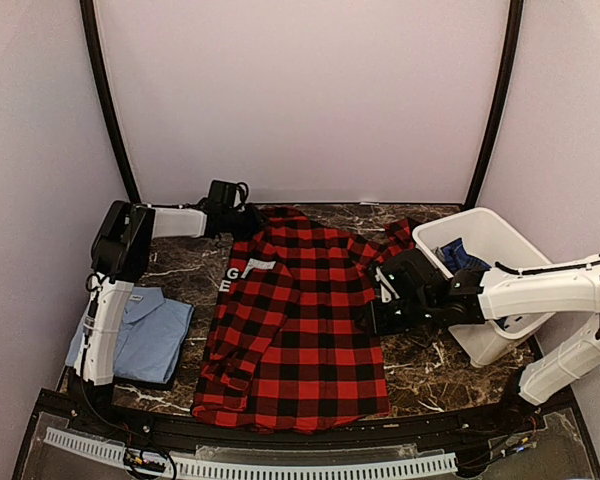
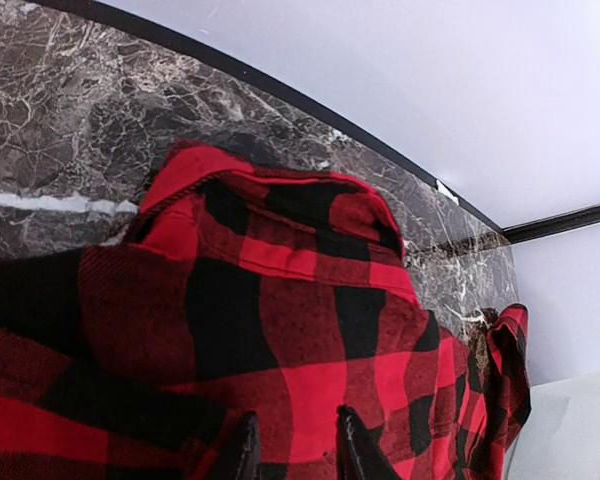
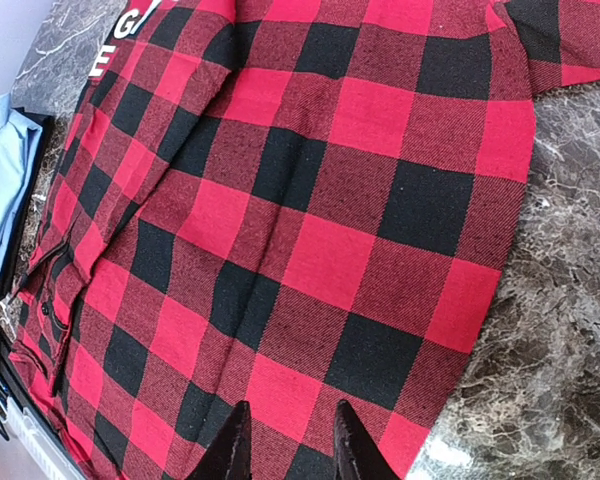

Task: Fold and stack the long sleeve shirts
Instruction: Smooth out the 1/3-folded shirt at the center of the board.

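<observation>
Black fingertips (image 3: 232, 450) of the right jaws stand a little apart just above the flannel shirt (image 1: 295, 320), with flat checked cloth showing in the gap; they have hold of nothing. Twill weave shows plainly in the flannel's red and black squares, and its side edge lies straight on the veined dark marble table (image 1: 430, 365).

At the left jaws, the fingertips (image 2: 355, 455) are likewise slightly parted, with flannel filling the gap. Whether they pinch it I cannot tell. Ahead of them the collar curls up in a soft arch near the table's far edge.

From above, the flannel is spread flat across the middle of the table, collar toward the far edge and hem at the near edge, a sleeve folded along its left side. White lettering (image 1: 237, 275) sits below the collar.

A light blue shirt (image 1: 145, 335) lies folded into a neat rectangle at the near left corner. A white plastic bin (image 1: 500, 340) stands at the right edge, holding crumpled dark blue cloth (image 1: 460, 255).

Reaching from the near left corner, the left arm (image 1: 175, 220) rises, then bends at the elbow and runs level along the far edge to the collar. From the near right corner, the right arm (image 1: 540, 290) stretches across over the bin to the flannel's right edge.
</observation>
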You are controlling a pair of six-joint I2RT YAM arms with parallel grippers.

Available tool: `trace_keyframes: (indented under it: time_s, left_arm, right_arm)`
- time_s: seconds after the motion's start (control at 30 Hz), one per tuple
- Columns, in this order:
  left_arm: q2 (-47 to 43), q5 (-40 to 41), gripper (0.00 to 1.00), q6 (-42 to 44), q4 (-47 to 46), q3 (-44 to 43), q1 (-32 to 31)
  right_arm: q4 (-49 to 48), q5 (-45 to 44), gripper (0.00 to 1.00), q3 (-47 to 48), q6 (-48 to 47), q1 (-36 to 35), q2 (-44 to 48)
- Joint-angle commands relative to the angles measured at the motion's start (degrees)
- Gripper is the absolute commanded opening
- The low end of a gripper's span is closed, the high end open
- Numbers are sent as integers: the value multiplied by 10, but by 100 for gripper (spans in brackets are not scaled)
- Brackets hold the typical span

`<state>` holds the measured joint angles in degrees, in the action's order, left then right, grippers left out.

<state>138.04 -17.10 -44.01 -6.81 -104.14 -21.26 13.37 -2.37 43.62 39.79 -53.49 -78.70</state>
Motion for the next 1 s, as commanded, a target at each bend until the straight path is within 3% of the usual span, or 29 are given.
trace_keyframes:
  time_s: [0.0,0.43,0.7,0.9,0.97]
  left_arm:
    - [40,-20,25,-17,-4,-40,10]
    - [69,-66,26,10,28,-119,27]
    - [3,-86,39,76,71,-170,27]
    - [-75,-104,41,94,84,-107,20]
    - [-108,-115,41,87,72,-34,17]
  right_arm:
    - [9,-10,25,7,7,-4,21]
    - [38,-48,27,14,12,-3,41]
    - [74,-87,29,67,-5,26,45]
    - [93,-91,39,127,-32,72,9]
    - [92,-92,45,144,-38,82,-6]
